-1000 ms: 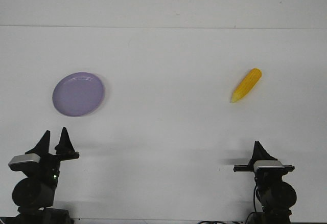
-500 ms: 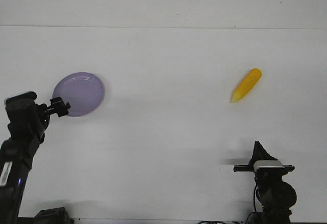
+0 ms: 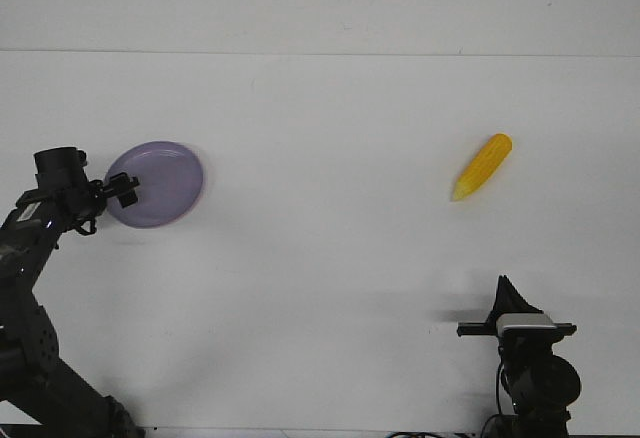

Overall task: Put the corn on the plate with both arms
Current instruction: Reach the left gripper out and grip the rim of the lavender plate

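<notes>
Front view: we see the left end effector (image 3: 126, 190) reaching over the near-left rim of the plate (image 3: 160, 183), its tips dark against the lavender surface; we cannot tell from here whether it is released or clenched, nor whether it touches the rim or merely hangs above it. We judge it sits at the edge because the plate lies well apart from the corn, so the rim is the natural place to take hold and bring the plate inward. Behind it the left arm (image 3: 35, 258) rises from the near-left corner of the table (image 3: 320, 258) and bends toward the plate. The right end effector (image 3: 506, 293) is parked low at the near-right edge, pointing upward; its tips look drawn together, though we cannot say so with certainty. The corn (image 3: 482, 166) lies bare on the table on the right side, pointed end toward the robot, farther out than the right end effector and grasped by nothing.
</notes>
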Controlling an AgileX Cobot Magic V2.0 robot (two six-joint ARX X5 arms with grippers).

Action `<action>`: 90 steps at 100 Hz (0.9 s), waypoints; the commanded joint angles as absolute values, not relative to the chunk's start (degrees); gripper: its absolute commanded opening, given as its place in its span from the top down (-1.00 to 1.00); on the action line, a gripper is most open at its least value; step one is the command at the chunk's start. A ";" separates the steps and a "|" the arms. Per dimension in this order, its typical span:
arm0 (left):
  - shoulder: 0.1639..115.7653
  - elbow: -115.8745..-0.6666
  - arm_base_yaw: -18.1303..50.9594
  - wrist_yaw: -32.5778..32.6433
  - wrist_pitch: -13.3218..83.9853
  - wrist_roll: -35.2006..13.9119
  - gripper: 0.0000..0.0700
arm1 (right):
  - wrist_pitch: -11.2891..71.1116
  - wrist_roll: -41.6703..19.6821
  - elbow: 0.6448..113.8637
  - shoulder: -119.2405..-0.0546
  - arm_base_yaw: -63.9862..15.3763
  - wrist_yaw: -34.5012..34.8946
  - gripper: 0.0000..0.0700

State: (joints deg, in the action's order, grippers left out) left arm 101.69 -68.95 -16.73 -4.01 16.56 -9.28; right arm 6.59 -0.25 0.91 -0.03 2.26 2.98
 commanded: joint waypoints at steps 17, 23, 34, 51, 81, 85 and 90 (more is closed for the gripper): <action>104.25 -70.26 -16.71 -4.32 13.93 -8.38 0.09 | 6.00 -0.84 0.73 -0.05 2.24 3.03 0.95; 104.25 -70.26 -16.64 -4.34 13.54 -8.38 0.36 | 6.00 -0.84 0.73 -0.05 2.24 3.03 0.95; 104.25 -70.26 -16.58 -4.34 13.61 -8.38 0.96 | 6.00 -0.84 0.73 -0.05 2.24 3.03 0.95; 104.16 -70.57 -16.58 -5.06 13.65 -7.33 0.98 | 6.00 -0.84 0.73 -0.05 2.24 3.03 0.95; 92.07 -70.65 -15.49 -14.55 19.84 -7.90 0.98 | 6.00 -0.84 0.73 -0.05 2.24 3.03 0.95; 89.19 -70.65 -14.83 -15.70 20.97 -8.23 0.98 | 6.00 -0.84 0.73 -0.05 2.24 3.03 0.95; 85.34 -70.63 -13.67 -16.67 22.28 -8.32 0.98 | 6.00 -0.84 0.73 -0.05 2.24 3.03 0.95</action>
